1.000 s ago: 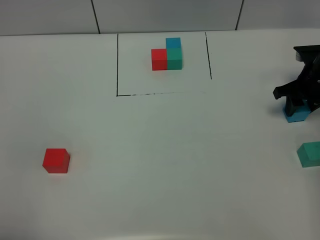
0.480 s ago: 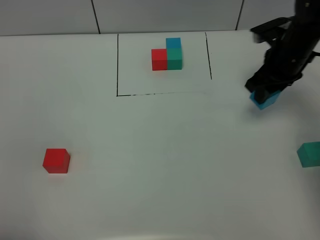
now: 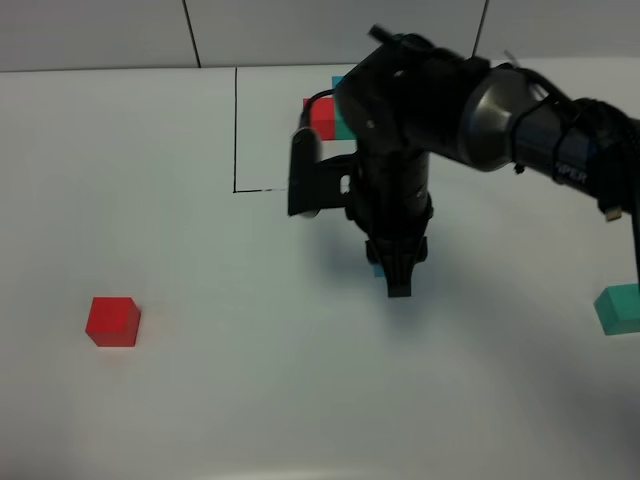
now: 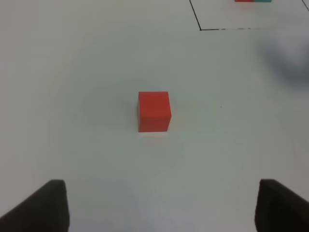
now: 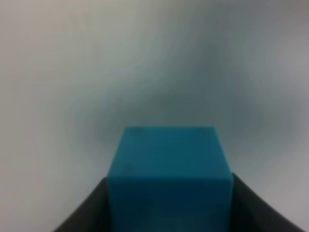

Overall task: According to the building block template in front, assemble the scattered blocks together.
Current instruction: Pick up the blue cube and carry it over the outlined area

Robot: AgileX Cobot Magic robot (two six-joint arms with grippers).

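At the far left, the small matte red cube [image 3: 112,321] lies alone on the white table [image 3: 250,400], untouched and well apart from everything else. In the left wrist view it is seen ahead of the left gripper [image 4: 161,210], whose jaws are spread wide with nothing between them.

At the middle back, the building block template [image 3: 320,118] stands inside the thin black drawn lines [image 3: 235,130]. Most of it is hidden behind the right arm, and only its red cube and slivers of teal and blue are seen.

Just in front of that frame, the right gripper [image 3: 393,272] is pointed down at the table and is closed on the small matte sky-blue cube [image 5: 169,169]. The cube is pinched between the two jaws. It is held clear of the table.

At the right edge, the small matte teal-green cube [image 3: 620,308] lies free, well apart from the gripper.

The step in hand is judged to be the placing of the first block in the open middle ground. The assembly itself is not yet begun. For the next move, the sky-blue cube would need to be set down square to the template's lines and then released. Room should be left in front of it for the teal-green cube, with the red cube to that cube's left.
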